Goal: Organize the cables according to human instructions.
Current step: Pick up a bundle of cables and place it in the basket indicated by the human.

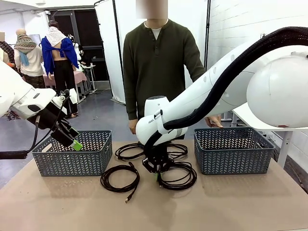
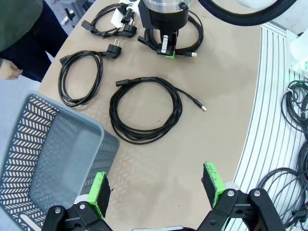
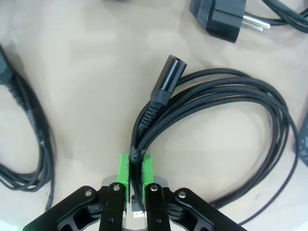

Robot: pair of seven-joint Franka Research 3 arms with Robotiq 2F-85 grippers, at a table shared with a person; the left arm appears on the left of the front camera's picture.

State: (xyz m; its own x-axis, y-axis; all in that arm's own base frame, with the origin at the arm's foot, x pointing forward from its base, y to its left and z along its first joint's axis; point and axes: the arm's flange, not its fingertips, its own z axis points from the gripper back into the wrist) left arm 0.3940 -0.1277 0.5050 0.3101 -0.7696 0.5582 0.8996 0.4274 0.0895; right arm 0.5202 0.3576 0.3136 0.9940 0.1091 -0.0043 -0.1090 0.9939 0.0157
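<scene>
Green-padded right fingers (image 3: 124,169) are pinched tight on a braided cable (image 3: 216,91) — several of its loops are squeezed together between the pads, and a barrel plug (image 3: 168,79) juts out just above the grip. In the front view this coil lies on the counter (image 1: 226,202) just right of centre, under the arm that comes in from the right side. The left fingers (image 2: 99,191) stand spread wide and hold nothing; they hang just beside the corner of the left basket (image 1: 72,156). Three more coils lie loose in the left wrist view: a second cable (image 2: 144,108) at mid-frame ahead of the open fingers, a third cable (image 2: 79,77) to its upper left, and a fourth cable (image 2: 108,19) with mains plugs at the top edge, beside the right arm. The right basket (image 1: 233,150) sits at the right of the front view. The person (image 1: 156,62) stands behind the counter — hands low at its far edge.
</scene>
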